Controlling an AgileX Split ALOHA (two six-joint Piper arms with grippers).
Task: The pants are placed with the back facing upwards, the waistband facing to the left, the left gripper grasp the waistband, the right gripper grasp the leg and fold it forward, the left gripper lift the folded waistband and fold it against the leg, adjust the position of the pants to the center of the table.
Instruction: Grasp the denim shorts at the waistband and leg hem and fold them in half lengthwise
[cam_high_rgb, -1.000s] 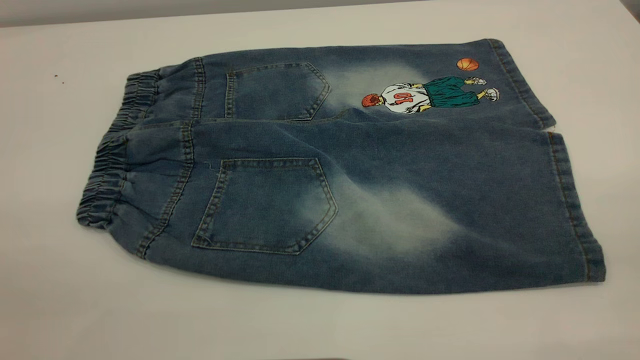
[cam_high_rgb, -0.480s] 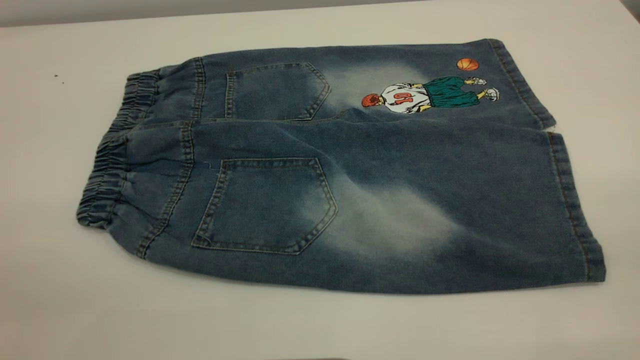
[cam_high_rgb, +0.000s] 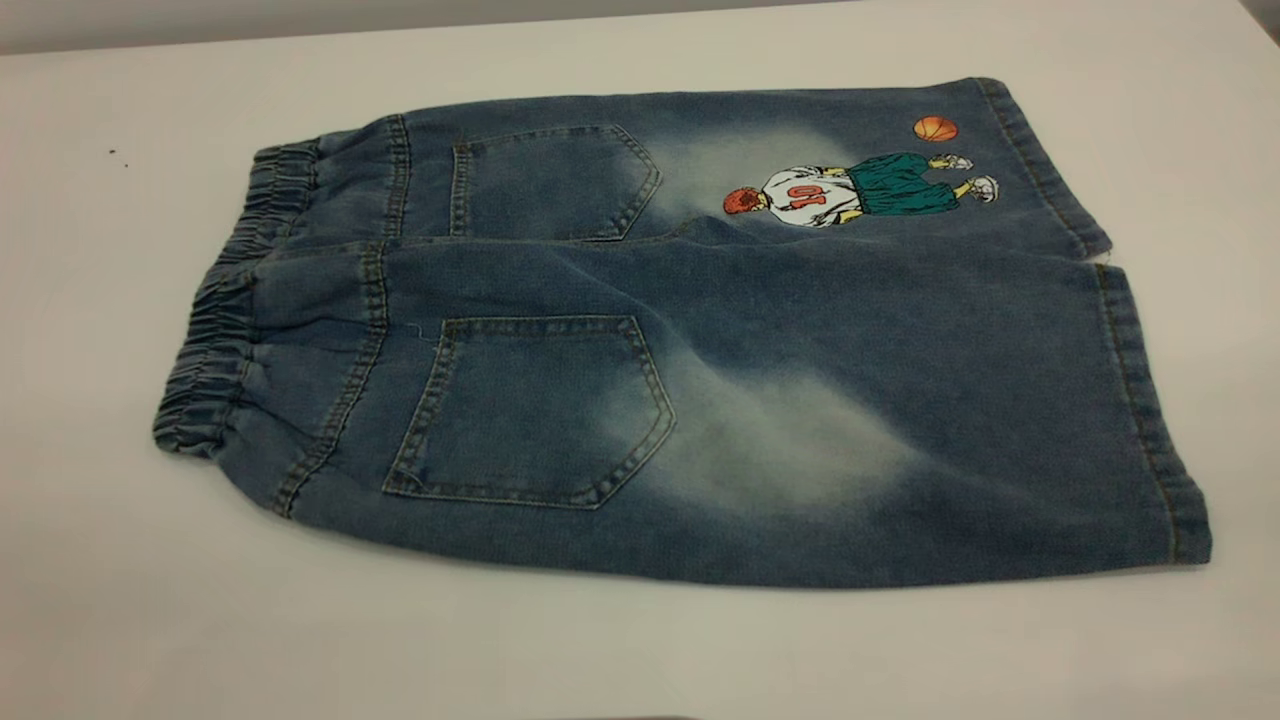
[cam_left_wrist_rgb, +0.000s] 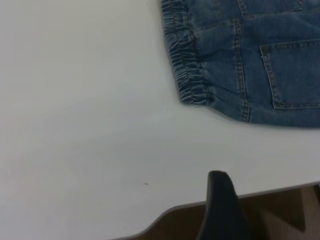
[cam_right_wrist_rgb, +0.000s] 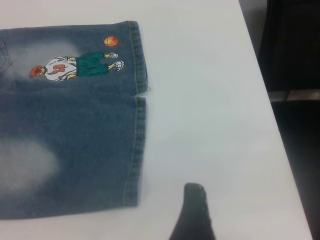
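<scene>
Pants (cam_high_rgb: 690, 340) lie flat, well apart from either hand; grip states indiscernible.

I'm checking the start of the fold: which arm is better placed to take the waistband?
Left: its wrist view shows the waistband close beyond the left tool; the right wrist view shows only leg hems.

This looks like a robot test station or lab rather than a home. A wide, plain white counter (cam_high_rgb: 150, 620) fills nearly every view, bare apart from one pair of denim pants (cam_high_rgb: 700, 340) spread flat on it. A plain pale wall runs behind the far edge. Past the counter's near and right edges the wrist views show only dark, unlit floor, with no furniture or household clutter to tell more.
</scene>
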